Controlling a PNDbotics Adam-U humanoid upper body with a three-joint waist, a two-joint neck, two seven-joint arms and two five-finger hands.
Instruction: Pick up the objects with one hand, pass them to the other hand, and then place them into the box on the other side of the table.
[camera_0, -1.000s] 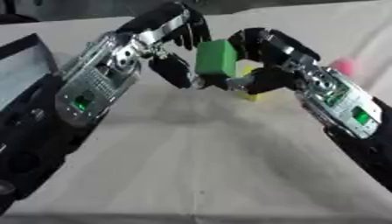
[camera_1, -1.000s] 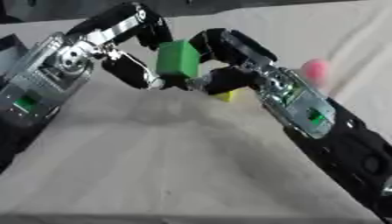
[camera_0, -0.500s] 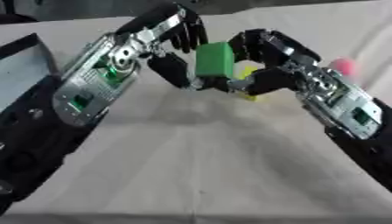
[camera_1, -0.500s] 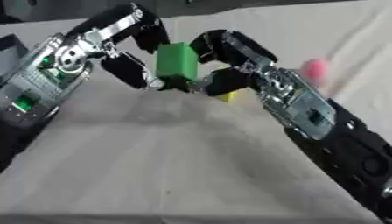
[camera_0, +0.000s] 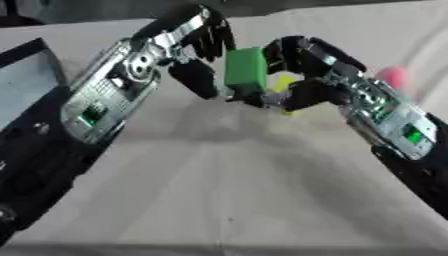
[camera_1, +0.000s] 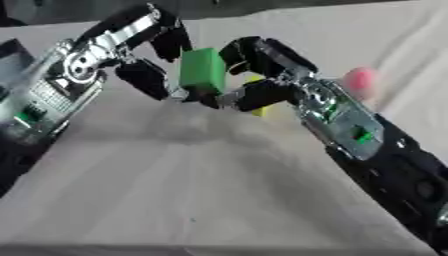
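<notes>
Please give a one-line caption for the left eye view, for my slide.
Handover above the table: both hands, left and right, meet around a green block.

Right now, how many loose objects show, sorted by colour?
Green: 1, the block between the left hand and right hand.
Yellow: 1, a piece behind the right hand.
Pink: 1, a ball on the table.
Total: 3.
</notes>
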